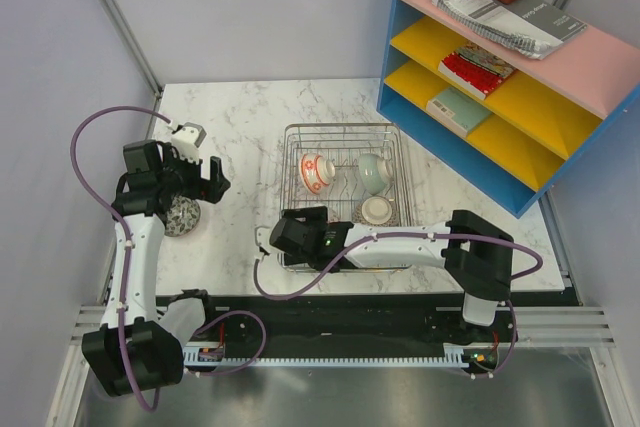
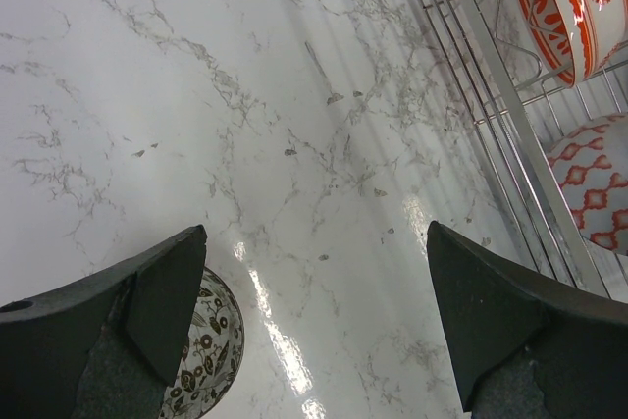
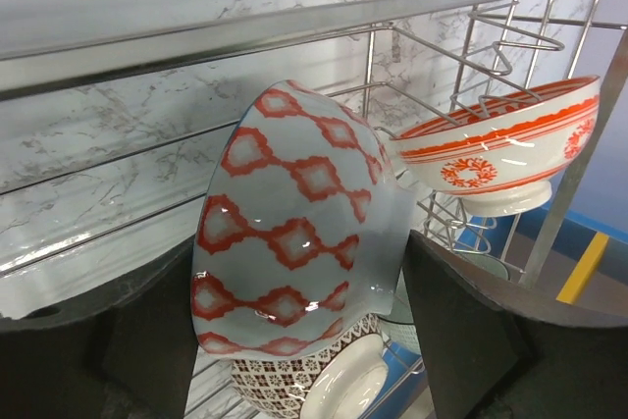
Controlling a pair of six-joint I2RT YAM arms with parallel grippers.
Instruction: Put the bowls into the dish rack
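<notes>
1. Left gripper is hanging wide open and empty over the marble table. The round speckled bowl is sitting just under one finger, on its near side, so that arm's way closer.
2. Right gripper is bracketing the glossy red-diamond bowl, which is standing on edge in the wire dish rack. Gripping or let go, can't tell.

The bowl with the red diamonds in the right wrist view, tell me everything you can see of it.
The bowl looks like glossy ceramic, pale grey-white with a lattice of red-orange diamonds outside. It stands tipped on edge inside the rack, its outside toward the camera, inside hidden. It appears to lean on a brown-patterned bowl, beside a striped bowl. The right gripper has its jaws either side; whether they touch it is unclear.
</notes>
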